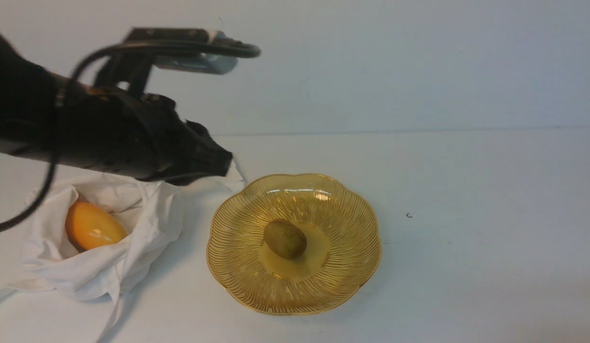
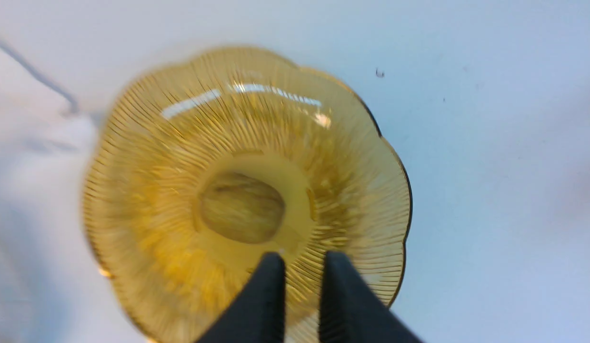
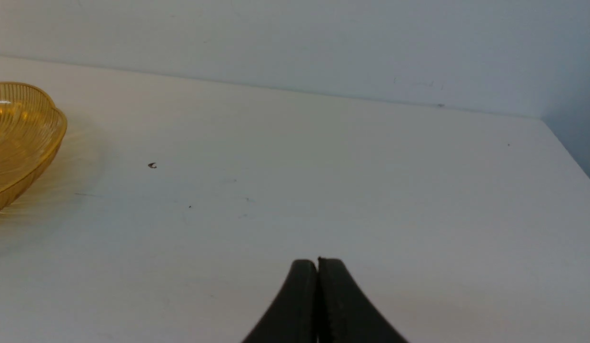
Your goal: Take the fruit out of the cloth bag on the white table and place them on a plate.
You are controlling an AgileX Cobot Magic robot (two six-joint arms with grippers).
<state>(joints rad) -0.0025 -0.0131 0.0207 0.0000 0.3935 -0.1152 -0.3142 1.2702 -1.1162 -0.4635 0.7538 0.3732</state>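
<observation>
the small olive-brown fruit (image 1: 285,239) lies in the flat centre of the amber plate (image 1: 345,224). its long axis runs roughly left to right, with the right end a little nearer to me. the larger orange fruit (image 1: 92,226) sits in the open mouth of the cloth bag (image 1: 80,278), just left of the plate on the white desk (image 1: 466,267). it slants from far left to near right, and folds hide its near underside. my left arm crosses over the bag's far part and covers it, and the frame cuts off the bag's left strap. the left claw (image 2: 302,259) hangs in the air by the plate's far-left rim, fingers slightly spread and gripping nothing; its wrist picture is blurred. the right claw (image 3: 317,261) is pressed together and empty, over bare desk right of the plate.
</observation>
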